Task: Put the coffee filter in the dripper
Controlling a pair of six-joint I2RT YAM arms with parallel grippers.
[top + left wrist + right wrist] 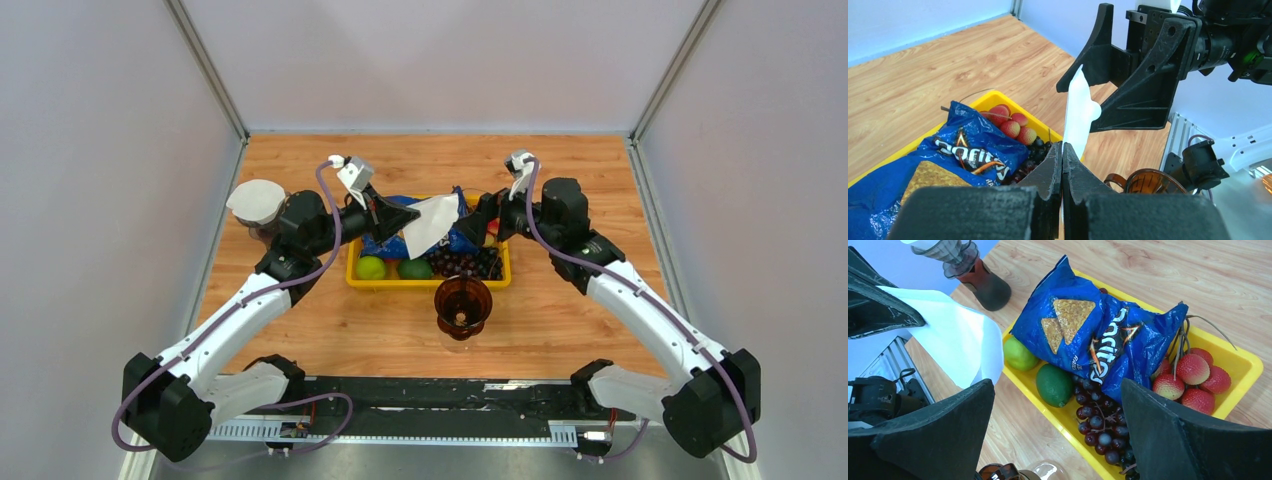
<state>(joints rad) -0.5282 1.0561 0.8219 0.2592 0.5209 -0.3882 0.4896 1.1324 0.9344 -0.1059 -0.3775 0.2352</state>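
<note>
Treat the coffee filter [432,222] as light, limp, crease-prone paper: left jaws pinch one edge, right jaws stand wide near the free edge.

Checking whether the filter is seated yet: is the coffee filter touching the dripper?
Apart. The top view shows the coffee filter pinched in the left gripper over the yellow tray, with grapes visible between it and the dripper.
</note>
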